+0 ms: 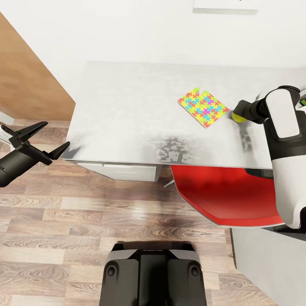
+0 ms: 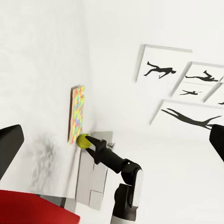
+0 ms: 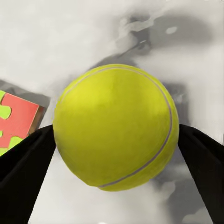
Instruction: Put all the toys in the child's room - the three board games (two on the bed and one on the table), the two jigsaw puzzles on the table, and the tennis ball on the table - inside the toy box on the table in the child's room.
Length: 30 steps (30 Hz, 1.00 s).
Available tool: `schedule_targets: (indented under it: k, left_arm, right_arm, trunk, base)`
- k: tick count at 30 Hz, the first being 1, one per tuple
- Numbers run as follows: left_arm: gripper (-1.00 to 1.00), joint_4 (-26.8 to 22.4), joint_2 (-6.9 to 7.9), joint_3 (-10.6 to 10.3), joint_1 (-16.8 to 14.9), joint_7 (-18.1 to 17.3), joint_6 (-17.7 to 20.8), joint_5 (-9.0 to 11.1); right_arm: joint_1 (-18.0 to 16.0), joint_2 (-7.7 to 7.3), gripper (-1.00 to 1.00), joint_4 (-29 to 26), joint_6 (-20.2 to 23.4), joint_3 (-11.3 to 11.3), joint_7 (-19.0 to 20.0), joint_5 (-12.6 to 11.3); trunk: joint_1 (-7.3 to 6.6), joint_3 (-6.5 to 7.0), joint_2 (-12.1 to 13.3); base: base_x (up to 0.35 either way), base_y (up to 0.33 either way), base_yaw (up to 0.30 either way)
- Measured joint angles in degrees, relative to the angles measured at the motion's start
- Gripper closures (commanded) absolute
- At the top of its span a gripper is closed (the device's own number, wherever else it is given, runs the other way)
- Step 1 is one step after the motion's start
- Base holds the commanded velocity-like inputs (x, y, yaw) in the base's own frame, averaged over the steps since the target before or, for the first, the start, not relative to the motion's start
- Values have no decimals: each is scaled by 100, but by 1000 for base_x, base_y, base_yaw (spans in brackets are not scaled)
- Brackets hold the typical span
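Puzzle (image 1: 203, 106) on table (image 1: 127, 110); ball (image 1: 239, 115) just right of it.

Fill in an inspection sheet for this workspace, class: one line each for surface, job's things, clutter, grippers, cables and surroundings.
Surface: pale marbled table, mostly bare.
Job's things: tennis ball between the right gripper's fingers, beside the jigsaw puzzle lying flat on the table.
Clutter: nothing seen.
Grippers: right gripper closed on the ball, a finger touching each side; left gripper open, empty, off the table's edge.
Cables: nothing seen.
Surroundings: red chair tucked under the table, wood-plank floor, silhouette posters on the white wall.
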Motion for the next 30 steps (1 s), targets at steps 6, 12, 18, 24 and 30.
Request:
schedule_targets:
  k: [6, 12, 18, 24, 30]
  left_arm:
    - [-100, 0, 1, 1, 1, 0, 0, 0]
    - [-100, 0, 3, 0, 1, -4, 0, 0]
    - [-100, 0, 4, 0, 0, -7, 0, 0]
    - [-100, 0, 5, 6, 0, -8, 2, 0]
    - [-100, 0, 5, 7, 0, -8, 4, 1]
  right_arm:
    - [18, -3, 100, -1, -18, 9, 0, 41]
    - [27, -6, 100, 0, -13, -2, -2, 36]
    - [28, -5, 100, 0, -11, -11, 7, 37]
    - [29, -5, 100, 2, -21, -18, 5, 26]
    - [23, -10, 100, 1, -23, -21, 7, 17]
  trunk:
    - [-1, 0, -2]
    - [0, 0, -1]
    - [0, 0, 0]
    - [0, 0, 0]
    - [0, 0, 0]
  base:
    - [0, 0, 0]
    - [0, 0, 0]
    - [0, 0, 0]
    - [0, 0, 0]
    - [0, 0, 0]
